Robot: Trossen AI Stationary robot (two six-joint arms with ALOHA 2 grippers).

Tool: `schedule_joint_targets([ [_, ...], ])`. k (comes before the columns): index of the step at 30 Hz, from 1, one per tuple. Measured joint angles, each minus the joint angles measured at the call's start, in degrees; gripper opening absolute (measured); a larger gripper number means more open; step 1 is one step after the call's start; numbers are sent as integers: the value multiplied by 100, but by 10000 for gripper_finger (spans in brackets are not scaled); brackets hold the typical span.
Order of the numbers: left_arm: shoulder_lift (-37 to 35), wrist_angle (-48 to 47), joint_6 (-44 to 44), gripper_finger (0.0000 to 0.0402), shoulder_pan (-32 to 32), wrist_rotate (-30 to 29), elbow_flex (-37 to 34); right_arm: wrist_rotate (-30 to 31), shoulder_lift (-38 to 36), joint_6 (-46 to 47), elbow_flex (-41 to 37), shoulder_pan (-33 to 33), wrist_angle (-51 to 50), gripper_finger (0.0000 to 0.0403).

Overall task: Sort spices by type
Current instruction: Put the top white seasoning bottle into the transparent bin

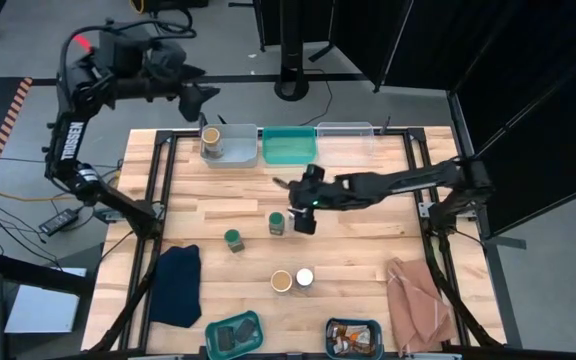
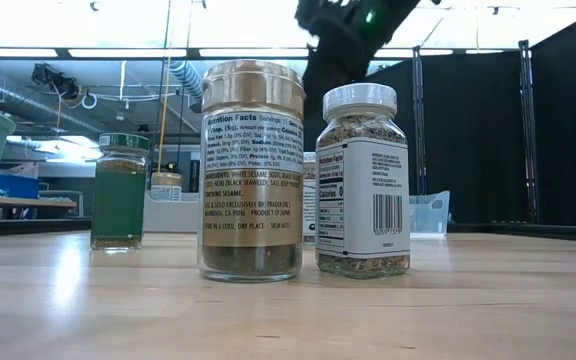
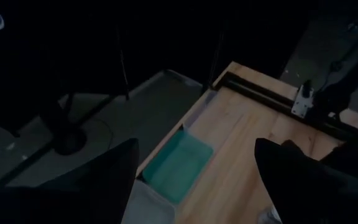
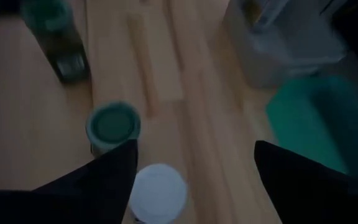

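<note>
Right gripper [image 4: 194, 186] fingers spread, released, white-top jar [image 4: 158, 193] upright just beneath between them; left arm far.

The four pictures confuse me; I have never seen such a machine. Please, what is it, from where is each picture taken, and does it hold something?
It is a robot with two dark arms working at a wooden table. One picture looks down from above, one looks level across the table top, and two come from cameras on the arms' wrists. The right gripper is open above a white-topped jar and is not holding it. The left gripper is open and empty, near a grey bin with a tan-topped jar in it. Two green-topped jars stand close by on the table.
</note>
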Motion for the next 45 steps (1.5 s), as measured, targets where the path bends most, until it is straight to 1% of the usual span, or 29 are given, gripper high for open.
schedule_joint_targets([
  [5, -67, -286, 3, 326, -25, -23, -17, -326, 459, 183, 0, -35, 22, 335],
  [11, -92, -394, 6, 326, -26, -71, -17, -390, 749, 249, 0, -123, -5, 333],
  [17, -92, -390, 26, 326, -26, -70, -17, -811, 1100, 386, 0, -170, -154, 333],
  [24, -90, -389, 78, 326, -26, -69, -18, -868, 1422, 390, 0, -170, -115, 320],
  [27, -90, -385, 178, 326, -26, -71, -17, -847, 1416, 390, 0, -192, -92, 307],
  [29, -90, -385, 204, 326, -26, -71, -19, -817, 1416, 404, 0, -218, -115, 290],
  [35, -90, -382, 206, 326, -26, -71, -19, -1004, 1395, 452, 0, -289, -162, 201],
  [41, -88, -385, 209, 326, -26, -70, -19, -1006, 1374, 447, 0, -295, -186, 200],
  [45, -88, -385, 211, 326, -26, -70, -19, -1166, 1190, 375, -11, -337, -304, 200],
])
